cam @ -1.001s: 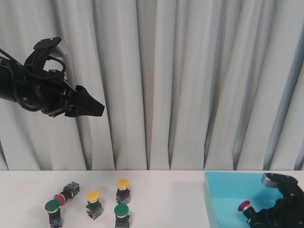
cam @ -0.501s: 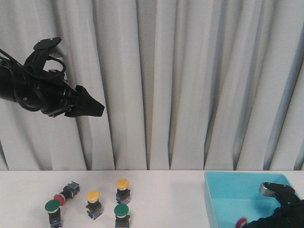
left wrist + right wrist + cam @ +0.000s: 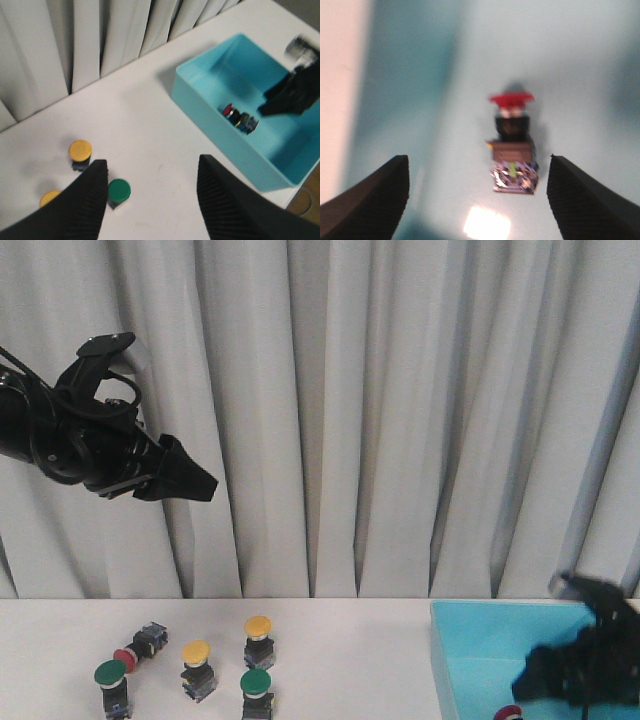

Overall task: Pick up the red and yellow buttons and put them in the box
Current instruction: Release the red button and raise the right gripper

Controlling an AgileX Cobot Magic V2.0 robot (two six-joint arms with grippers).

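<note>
The turquoise box sits at the table's right end. The right gripper hangs blurred over it, a red cap showing just beside the fingers inside. Well away from the box stand two yellow buttons, two green ones and a lying red button. The left gripper hovers high above them.

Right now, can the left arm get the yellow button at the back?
Probably yes. The left gripper hangs open, high above the yellow button, and nothing covers it, though a green button stands close.
</note>
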